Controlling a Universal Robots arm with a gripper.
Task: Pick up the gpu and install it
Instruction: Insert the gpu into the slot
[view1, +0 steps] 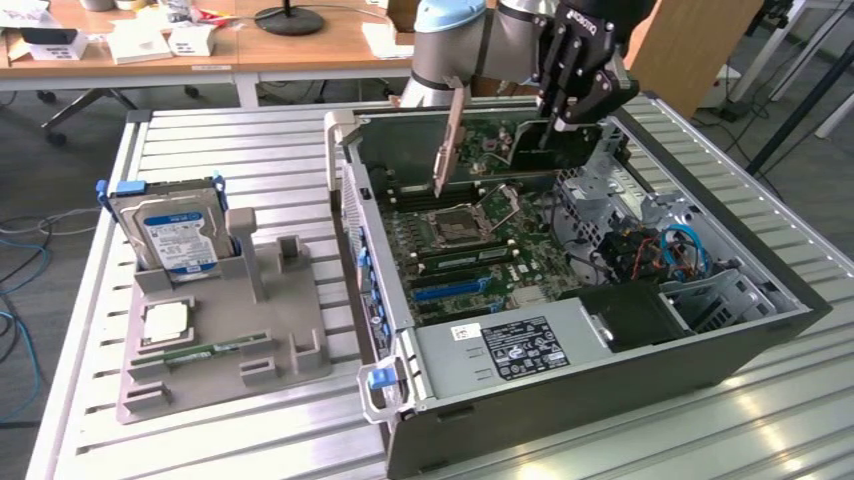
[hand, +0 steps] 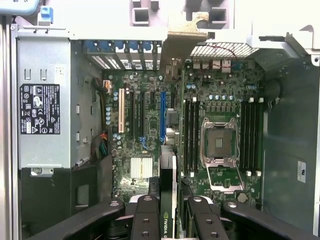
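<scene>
Currently the gripper (view1: 574, 112) sits over the far end of the open case (view1: 747, 330), fingers (hand: 146, 212) clamped on the gpu (view1: 547, 145). The gap between them is just the card's thickness. The card hangs on edge under the fingers, dark face showing in the exterior view. It's over the motherboard (view1: 514, 200), toward the exterior view's right of the CPU socket (view1: 461, 215). Not seated in any slot. Can't tell how far its lower edge is off the board.

Wrist view has the card edge-on between the two fingers, with a green-and-black label (hand: 166, 222) on the near edge. That edge runs roughly in line with the blue slot (hand: 162, 115). The white slot (hand: 121, 110) lies parallel to it, nearer the PSU (hand: 42, 110). Memory slots (hand: 192, 135) flank the socket on both sides.

Outside the case, on the exterior view's left, a grey holder (view1: 267, 350) sits on the slatted table (view1: 240, 150). The hard drive (view1: 174, 235) stands upright in the holder's far end, blue-labelled face toward the camera. A square chip (view1: 164, 322) lies flat in front of it. A green memory stick (view1: 200, 352) stands on its long edge just nearer the camera. All are well apart from the gripper.
</scene>
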